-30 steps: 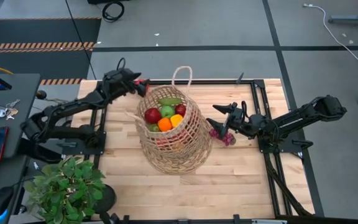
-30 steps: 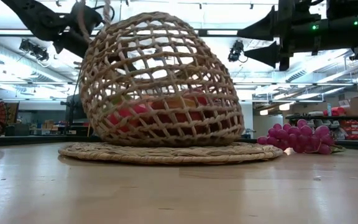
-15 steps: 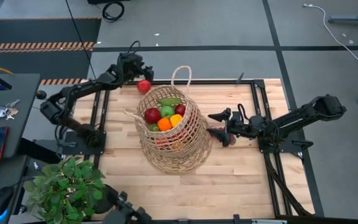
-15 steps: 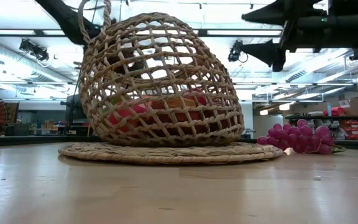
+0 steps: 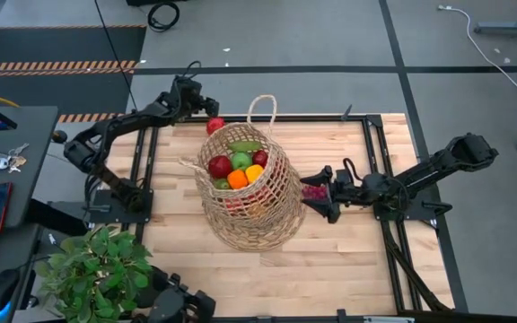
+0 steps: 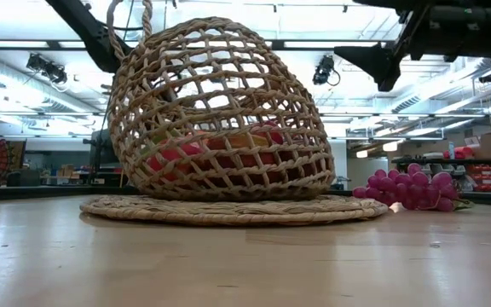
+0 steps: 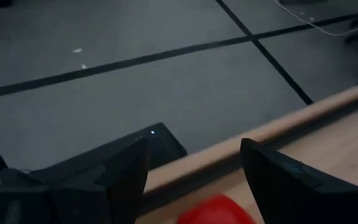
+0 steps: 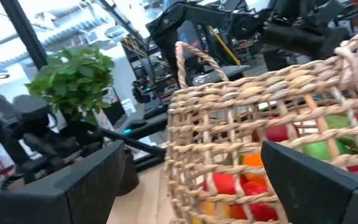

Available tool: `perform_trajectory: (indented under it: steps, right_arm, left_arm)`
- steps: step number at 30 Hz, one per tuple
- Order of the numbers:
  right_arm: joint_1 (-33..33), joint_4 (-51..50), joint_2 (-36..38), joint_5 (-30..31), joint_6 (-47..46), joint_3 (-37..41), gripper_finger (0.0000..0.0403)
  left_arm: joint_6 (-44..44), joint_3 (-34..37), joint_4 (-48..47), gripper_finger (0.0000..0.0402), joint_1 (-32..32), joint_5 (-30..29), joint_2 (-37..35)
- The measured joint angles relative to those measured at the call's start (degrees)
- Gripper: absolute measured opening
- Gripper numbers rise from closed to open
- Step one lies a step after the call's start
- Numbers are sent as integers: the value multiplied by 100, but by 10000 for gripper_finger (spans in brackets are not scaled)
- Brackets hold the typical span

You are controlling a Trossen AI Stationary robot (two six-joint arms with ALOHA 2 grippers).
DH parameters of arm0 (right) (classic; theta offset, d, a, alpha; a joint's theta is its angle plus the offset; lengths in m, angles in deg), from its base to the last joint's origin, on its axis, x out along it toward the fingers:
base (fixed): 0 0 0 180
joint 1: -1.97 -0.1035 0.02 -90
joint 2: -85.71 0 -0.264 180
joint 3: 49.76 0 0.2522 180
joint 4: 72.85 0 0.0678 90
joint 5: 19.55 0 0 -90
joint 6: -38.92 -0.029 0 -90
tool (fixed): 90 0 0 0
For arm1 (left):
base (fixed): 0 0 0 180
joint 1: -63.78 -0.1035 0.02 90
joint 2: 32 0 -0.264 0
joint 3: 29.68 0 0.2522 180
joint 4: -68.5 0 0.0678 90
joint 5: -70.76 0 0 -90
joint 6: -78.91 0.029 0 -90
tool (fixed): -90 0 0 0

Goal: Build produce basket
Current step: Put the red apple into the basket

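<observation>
The left gripper (image 5: 206, 115) hovers by a small red fruit (image 5: 214, 125) with its half-closed fingers empty, just above the far rim of the wicker basket (image 5: 272, 211). It should grasp the fruit and carry it fully over the opening before letting go. The right gripper (image 5: 323, 193) hovers with its fingers spread wide and empty above the purple grapes (image 6: 409, 190) beside the basket.

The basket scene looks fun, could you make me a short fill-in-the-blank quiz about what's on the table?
1. The wicker basket sits on a round woven ____.
2. The purple grapes lie ____ the basket, on the table.
3. The left gripper is close to a small ____ fruit near the basket's rim.
4. The right gripper, beside the basket, has its fingers ____.

Missing words: mat; outside; red; open
</observation>
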Motion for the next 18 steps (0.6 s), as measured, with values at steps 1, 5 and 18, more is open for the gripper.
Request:
perform_trajectory:
  steps: [1, 5, 18]
  right_arm:
    - [-21, 31, 0, 21, 0, 0, 380]
    - [-44, 147, 0, 64, 0, 0, 380]
    - [-82, 187, 0, 78, -10, 0, 380]
  left_arm:
    - [-2, -1, 70, 258, 21, 1, 60]
    - [0, 9, 72, 259, 147, 61, 344]
    - [665, 9, -92, 330, 476, 341, 1017]
